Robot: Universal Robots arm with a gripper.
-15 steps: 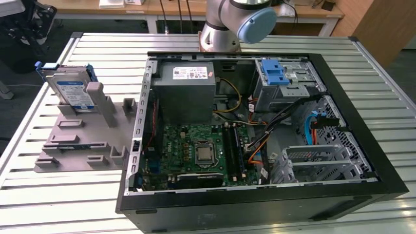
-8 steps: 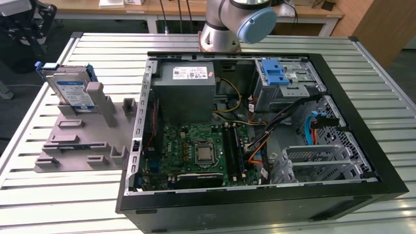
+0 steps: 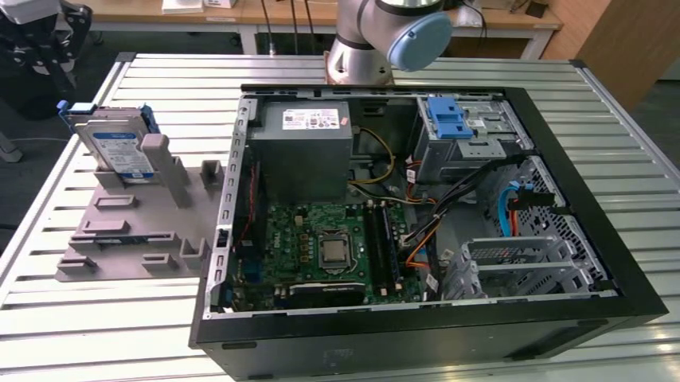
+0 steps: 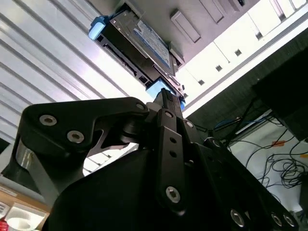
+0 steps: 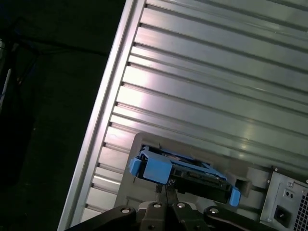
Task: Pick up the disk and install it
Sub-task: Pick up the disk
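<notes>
- While hanging just short of the disk (image 5: 185, 176), gripper (image 5: 163, 186) has its fingers pressed together, pinching nothing.
- Disk stands on end in grey stand (image 3: 127, 235), upper left of exterior view, long axis up, leaning back, label toward frame bottom.
- First wrist view gives disk's blue-framed top edge; second wrist view gives its label face.
- Exterior view adds open computer case (image 3: 404, 350) beside stand, on slatted table (image 3: 107, 318).
</notes>
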